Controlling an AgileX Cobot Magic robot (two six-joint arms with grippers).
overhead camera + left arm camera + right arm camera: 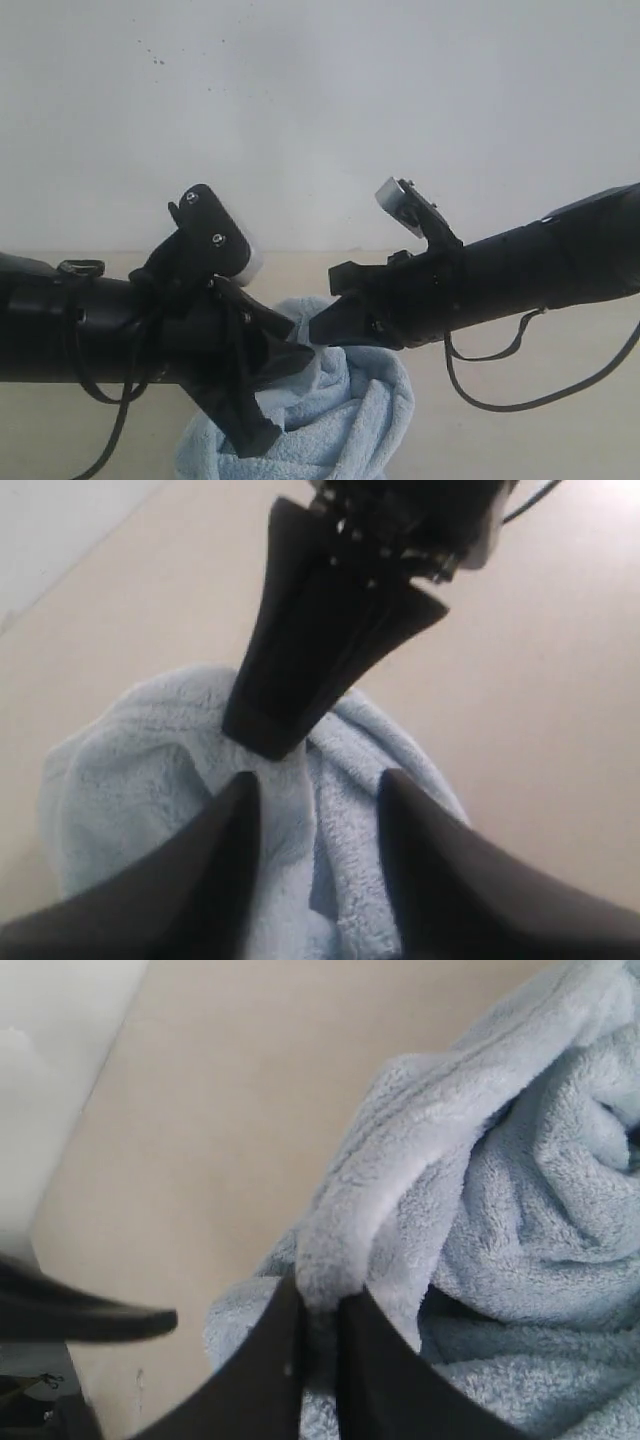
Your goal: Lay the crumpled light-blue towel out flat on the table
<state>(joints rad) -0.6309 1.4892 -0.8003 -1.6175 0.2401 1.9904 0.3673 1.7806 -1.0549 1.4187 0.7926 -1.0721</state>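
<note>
The light-blue towel (345, 415) lies crumpled in a heap on the beige table (560, 440), low in the middle of the exterior view. My right gripper (320, 330) reaches in from the right and is shut on a raised fold of the towel (400, 1160), the fold pinched between its black fingers (275, 1360). My left gripper (280, 398) is open just beside it. Its two fingers (225, 850) straddle a ridge of the towel (130, 780) without closing. The right gripper (275, 735) shows directly ahead of the left one.
A grey-white wall (320, 120) rises behind the table's far edge. Bare tabletop (530, 680) surrounds the heap, (220, 1110) included. Loose black cables (500, 395) hang under the right arm and near the left arm. The two grippers sit very close together.
</note>
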